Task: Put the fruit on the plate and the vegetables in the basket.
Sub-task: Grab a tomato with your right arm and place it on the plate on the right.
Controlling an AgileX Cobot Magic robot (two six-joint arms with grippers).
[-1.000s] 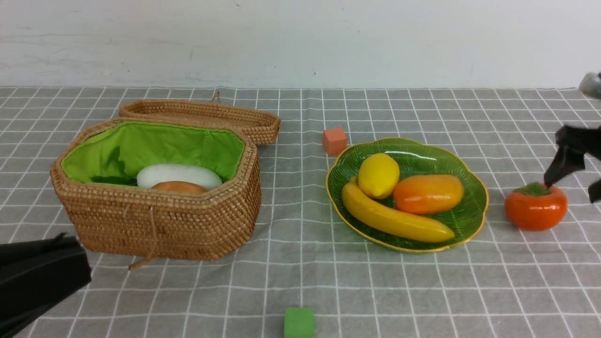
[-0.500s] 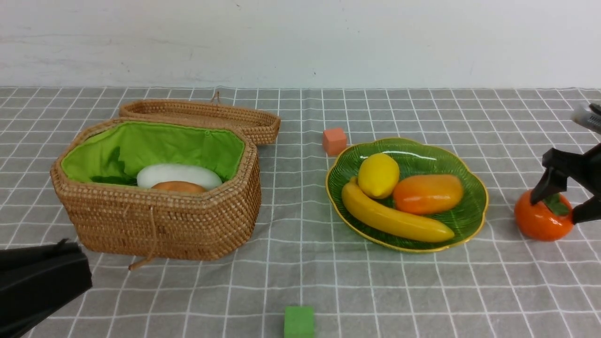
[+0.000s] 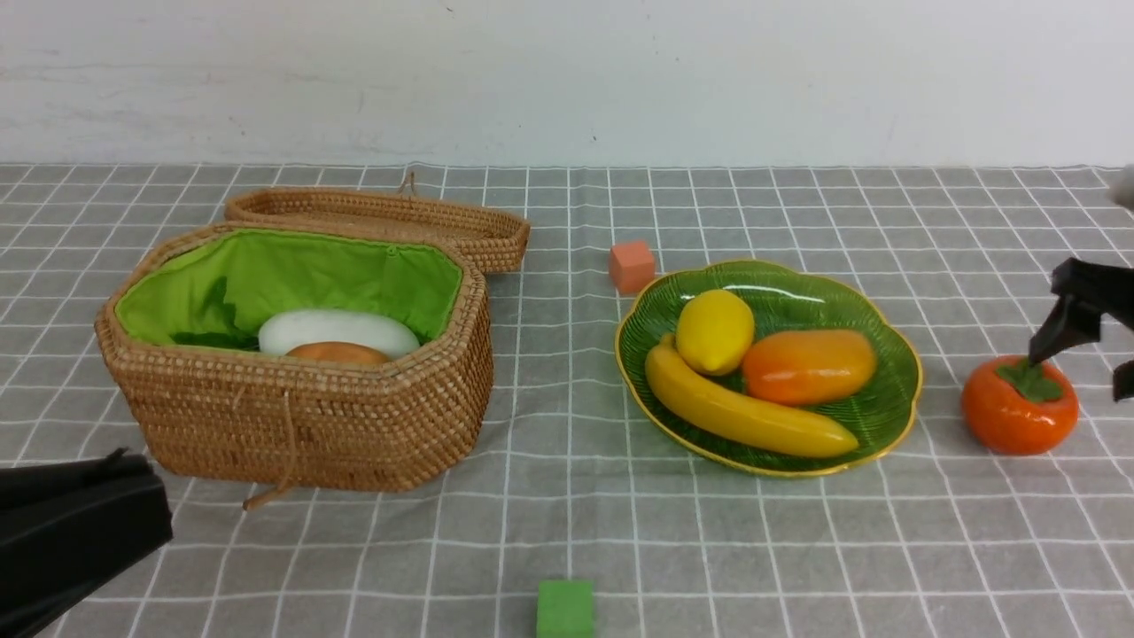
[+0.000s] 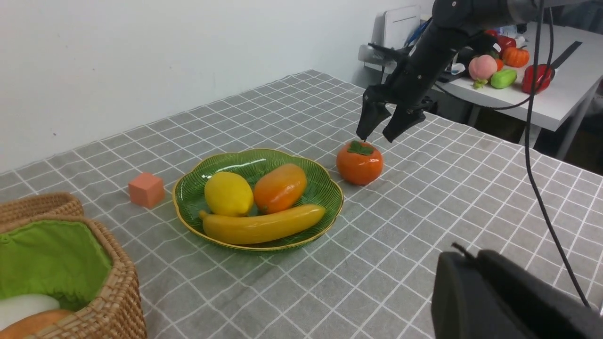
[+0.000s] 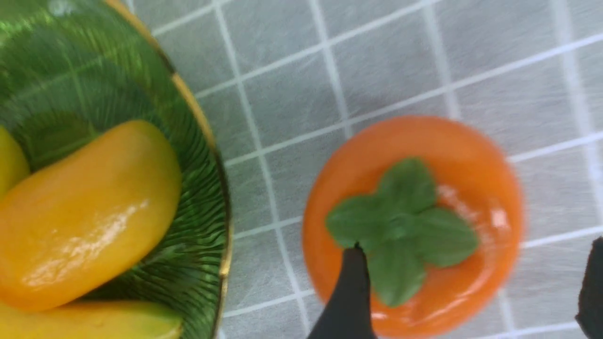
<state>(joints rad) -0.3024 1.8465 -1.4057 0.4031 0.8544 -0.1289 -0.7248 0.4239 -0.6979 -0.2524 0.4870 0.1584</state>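
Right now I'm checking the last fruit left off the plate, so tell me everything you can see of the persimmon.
The persimmon is round, glossy, orange, plastic-looking, with a green leafy cap facing up. It sits upright on the grey checked cloth, beside the plate on its right, apart from the rim. The open right gripper hovers above it, one fingertip at the cap.

Lab: side desk [image 4: 556,94] strewn with cables and props.

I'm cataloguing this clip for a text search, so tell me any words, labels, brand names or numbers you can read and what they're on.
None. The wicker basket, green plate, persimmon, orange cube and green cube carry no lettering, and the items on the background desk show nothing readable.
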